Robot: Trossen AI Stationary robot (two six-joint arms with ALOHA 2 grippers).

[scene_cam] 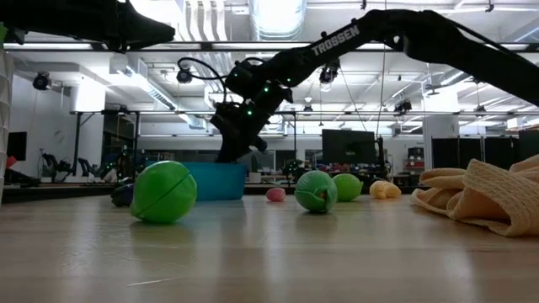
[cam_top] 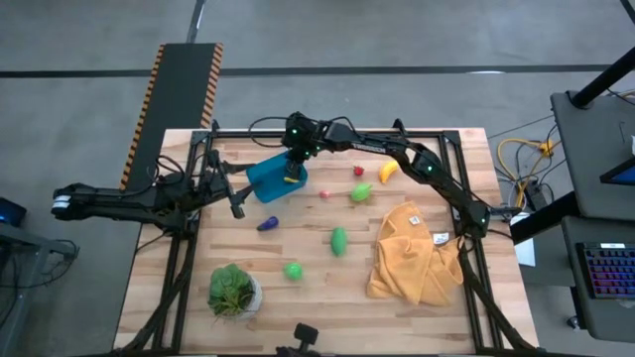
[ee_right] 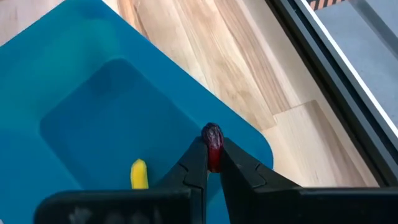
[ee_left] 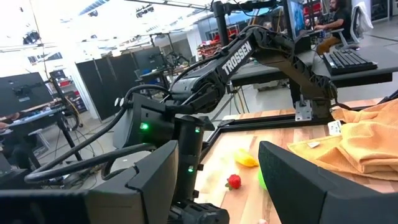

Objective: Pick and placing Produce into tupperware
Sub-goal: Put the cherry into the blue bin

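Observation:
The teal tupperware tub (cam_top: 270, 180) stands at the far left of the table and holds a small yellow piece (ee_right: 138, 173). My right gripper (ee_right: 213, 163) hangs over the tub's right part (cam_top: 295, 167), shut on a tiny dark red piece (ee_right: 213, 138). My left gripper (cam_top: 236, 205) is open and empty just left of the tub. Lying on the table are a yellow banana (cam_top: 388, 172), a red piece (cam_top: 359, 171), a small pink piece (cam_top: 324, 194), three green pieces (cam_top: 361, 192) (cam_top: 338, 241) (cam_top: 293, 270) and a purple eggplant (cam_top: 267, 224). My right gripper pinches the tiny dark red piece (ee_right: 214, 148) between its two fingertips, only at their free ends. The fingers point down from above. The piece is lifted clear, over the tub's inside near its rim (ee_right: 249, 134).
A mustard-yellow cloth (cam_top: 414, 256) lies bunched at the table's right. A leafy plant in a white pot (cam_top: 234, 291) stands at the near left. A black metal frame (cam_top: 327, 136) runs around the table's edges. Bare wood shows between the loose produce.

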